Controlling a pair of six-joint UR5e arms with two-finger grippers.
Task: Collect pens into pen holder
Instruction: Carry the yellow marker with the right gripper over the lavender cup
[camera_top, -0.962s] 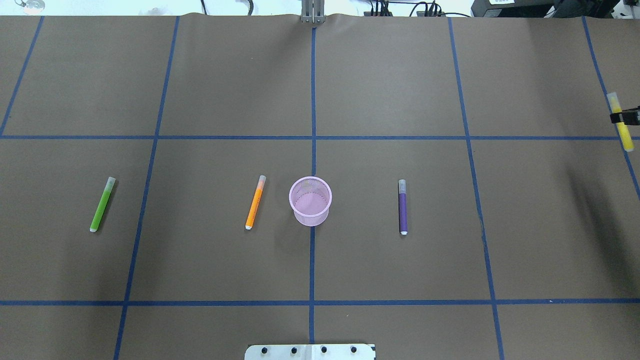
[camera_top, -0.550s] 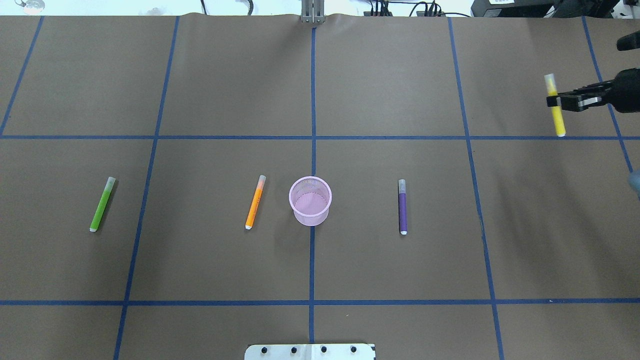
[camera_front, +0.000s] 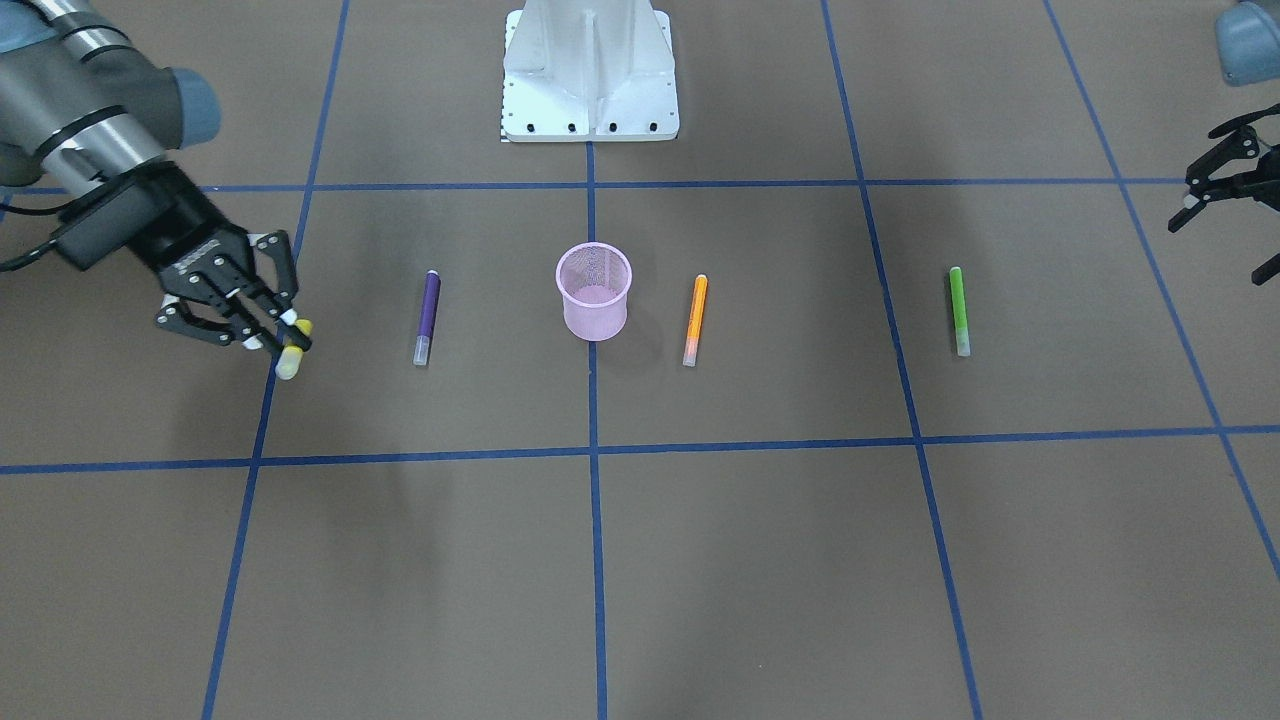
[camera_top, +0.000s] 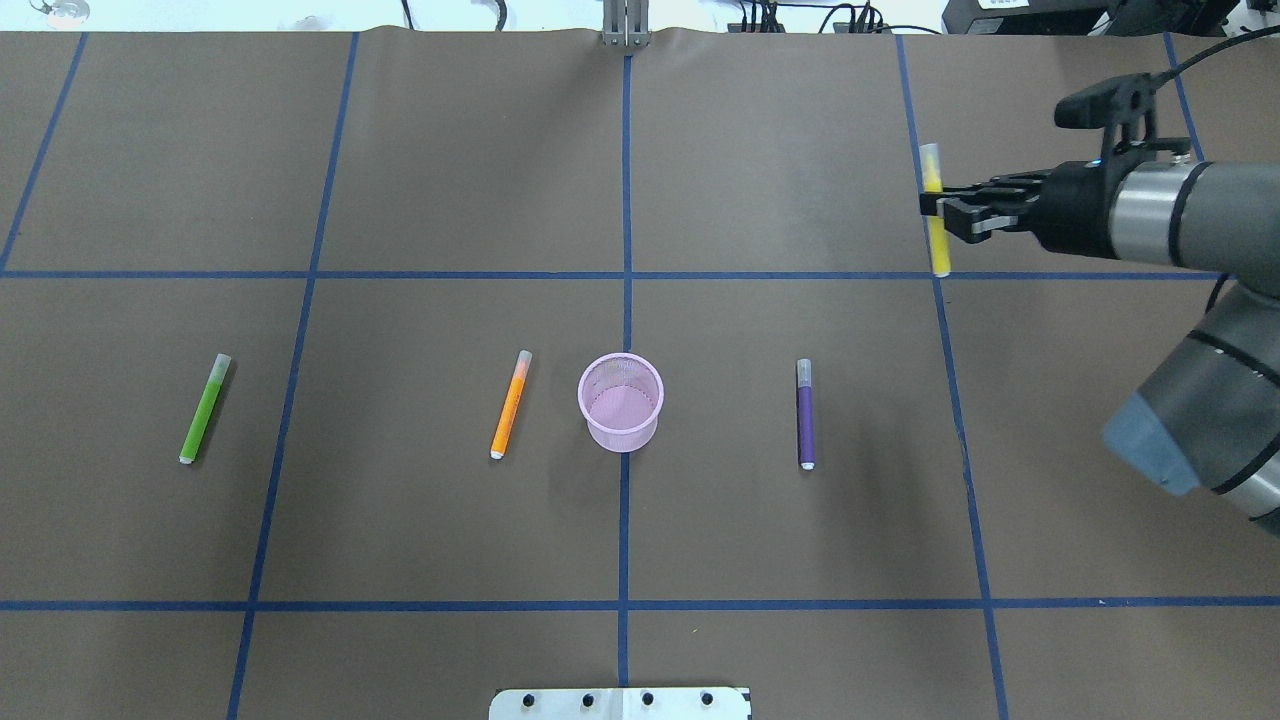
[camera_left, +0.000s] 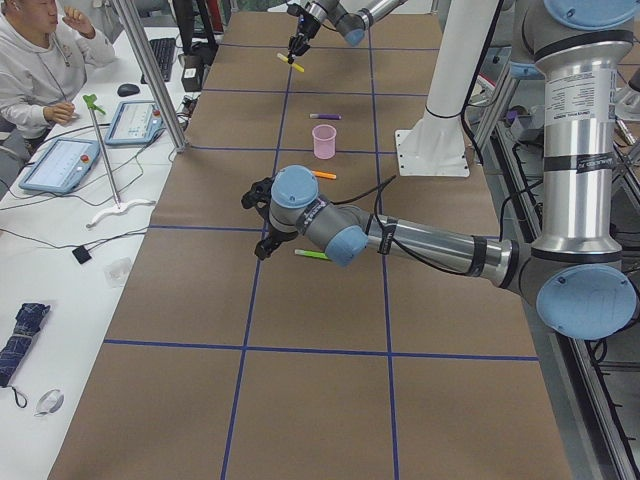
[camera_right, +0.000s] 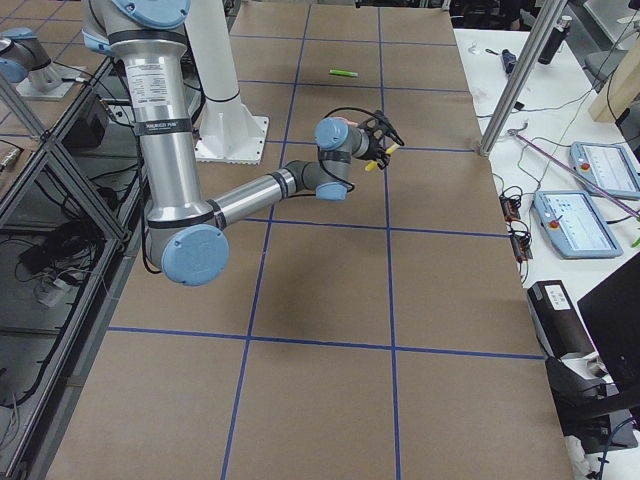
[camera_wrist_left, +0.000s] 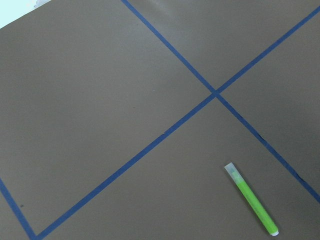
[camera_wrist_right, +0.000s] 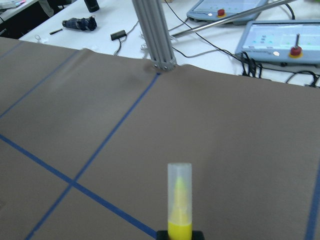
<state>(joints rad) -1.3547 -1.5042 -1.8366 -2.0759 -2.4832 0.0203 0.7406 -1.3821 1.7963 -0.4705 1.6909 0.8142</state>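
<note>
- Gripping the yellow pen (camera_top: 937, 240) mid-shaft, my right gripper (camera_top: 935, 205) hangs at 2 o'clock from the pen holder (camera_top: 621, 403).
- My left gripper (camera_front: 1220, 245): jaws wide, empty.

Near left claw (camera_left: 258, 218) hovers by green pen (camera_left: 312, 254); far right claw (camera_left: 296, 45) holds yellow pen (camera_left: 290, 62).
</note>
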